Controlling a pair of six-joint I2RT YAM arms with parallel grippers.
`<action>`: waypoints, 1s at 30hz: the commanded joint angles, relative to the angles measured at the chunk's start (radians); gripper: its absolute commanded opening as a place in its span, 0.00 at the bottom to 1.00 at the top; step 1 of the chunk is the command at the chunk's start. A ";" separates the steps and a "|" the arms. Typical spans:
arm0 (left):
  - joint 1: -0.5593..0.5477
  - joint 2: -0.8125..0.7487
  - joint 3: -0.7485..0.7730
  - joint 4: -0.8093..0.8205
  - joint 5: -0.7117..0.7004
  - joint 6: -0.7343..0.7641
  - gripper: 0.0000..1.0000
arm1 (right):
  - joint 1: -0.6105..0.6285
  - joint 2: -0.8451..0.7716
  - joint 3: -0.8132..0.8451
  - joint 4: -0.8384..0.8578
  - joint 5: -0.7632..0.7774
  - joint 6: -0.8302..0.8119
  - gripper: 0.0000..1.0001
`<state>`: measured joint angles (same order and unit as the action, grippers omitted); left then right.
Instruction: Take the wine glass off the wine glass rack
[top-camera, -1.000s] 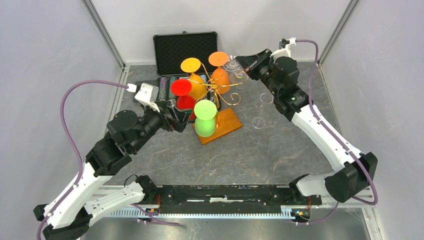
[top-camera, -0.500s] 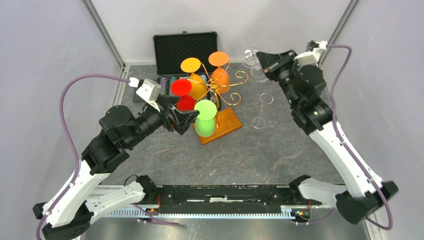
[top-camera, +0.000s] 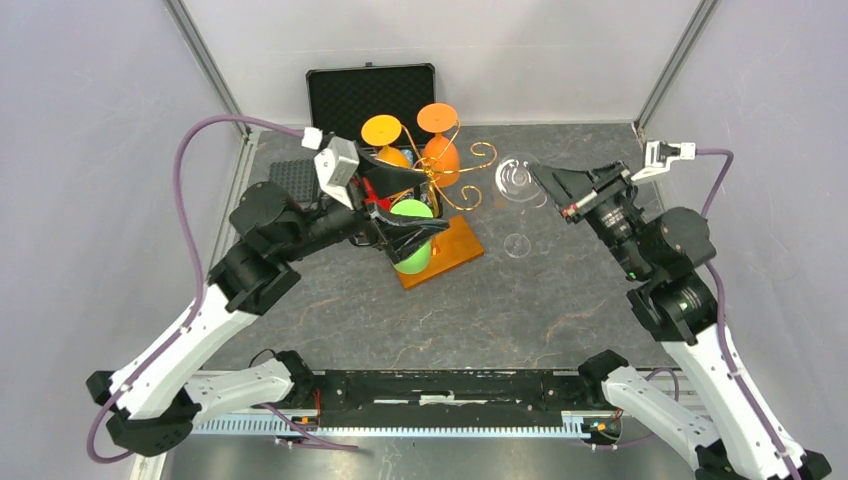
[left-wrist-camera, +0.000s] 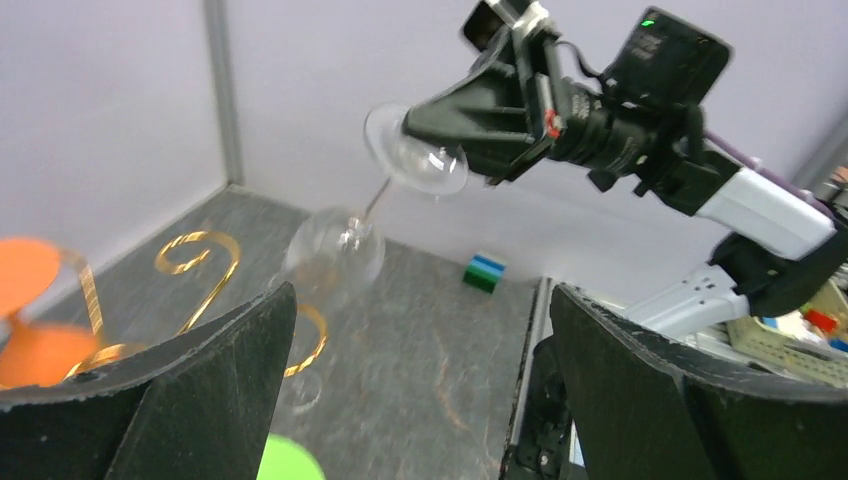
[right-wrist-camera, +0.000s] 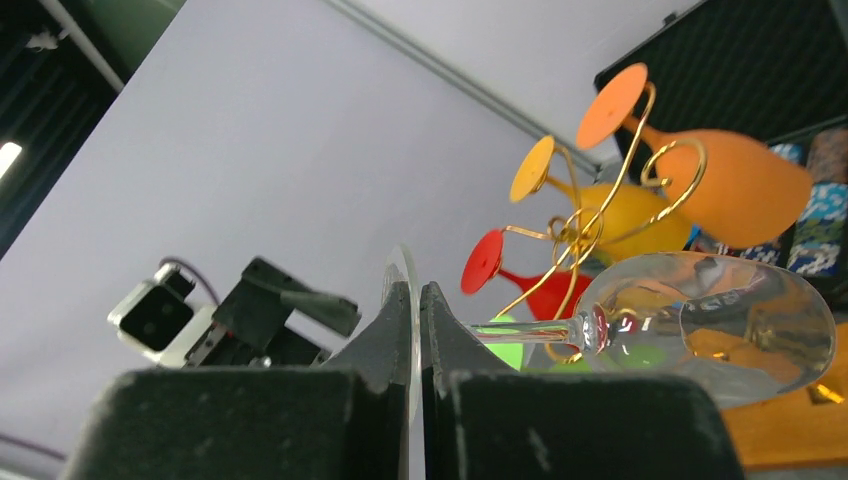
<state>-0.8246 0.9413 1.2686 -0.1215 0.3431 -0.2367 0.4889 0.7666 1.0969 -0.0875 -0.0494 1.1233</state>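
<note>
Right end effector (top-camera: 542, 180) pinches wine glass (right-wrist-camera: 705, 325) — off the rack (top-camera: 455, 188); left end effector (left-wrist-camera: 422, 292) wide open.

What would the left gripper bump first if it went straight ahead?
Probably the clear wine glass held by the right gripper, though the rack's golden curl nearby might come first; depth is unclear.
</note>
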 joint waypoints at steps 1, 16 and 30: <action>-0.025 0.092 -0.008 0.287 0.250 0.065 1.00 | 0.000 -0.087 -0.021 0.034 -0.110 0.091 0.00; -0.080 0.326 0.085 0.353 0.442 0.360 0.79 | 0.000 -0.120 -0.027 0.071 -0.240 0.191 0.00; -0.105 0.436 0.123 0.376 0.381 0.408 0.41 | 0.000 -0.098 -0.031 0.080 -0.241 0.197 0.00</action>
<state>-0.9154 1.3579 1.3380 0.1967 0.7494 0.1596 0.4889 0.6739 1.0512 -0.1059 -0.2893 1.3098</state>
